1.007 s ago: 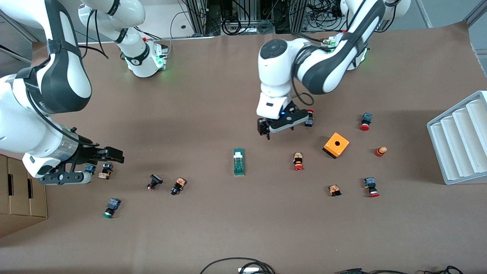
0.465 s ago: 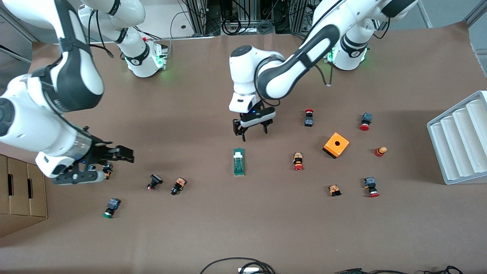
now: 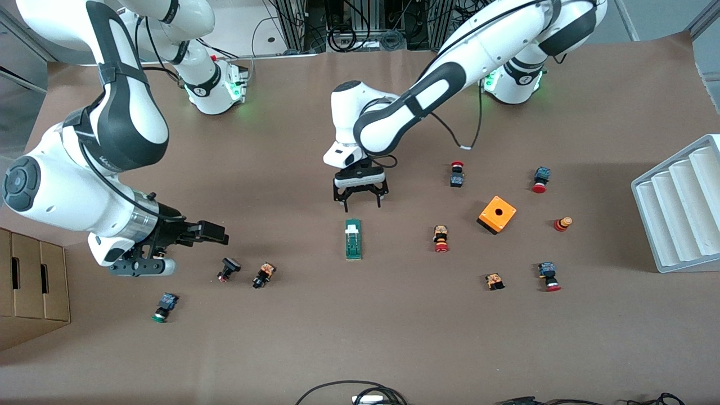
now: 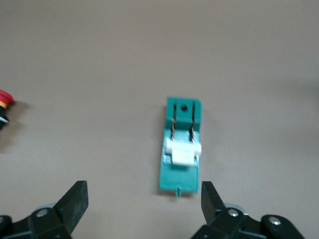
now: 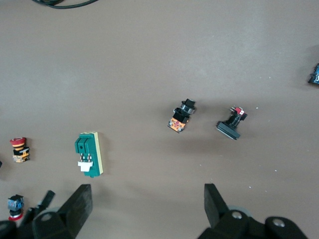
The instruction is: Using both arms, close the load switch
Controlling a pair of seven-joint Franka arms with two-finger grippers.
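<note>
The load switch (image 3: 353, 239) is a narrow green block with a white tab, lying flat mid-table. The left wrist view shows the load switch (image 4: 182, 149) just ahead of the fingertips, its white tab across two springs. My left gripper (image 3: 360, 205) hangs open, pointing down, over the table just past the switch's end nearest the robots' bases; in its own view the left gripper (image 4: 142, 196) holds nothing. My right gripper (image 3: 215, 232) is open and empty over the table toward the right arm's end. The right gripper (image 5: 148, 199) sees the load switch (image 5: 88, 152) off to one side.
Small push buttons lie scattered: a black one (image 3: 229, 268) and an orange-bodied one (image 3: 263, 274) by the right gripper, a red-capped one (image 3: 441, 238) beside the switch. An orange box (image 3: 497, 214), a white rack (image 3: 680, 208) and a cardboard box (image 3: 28, 287) stand farther out.
The left gripper has swung from near the orange box toward the right arm's end, stopping over the switch's end. The right gripper has advanced toward the table's middle. Both stayed open.
</note>
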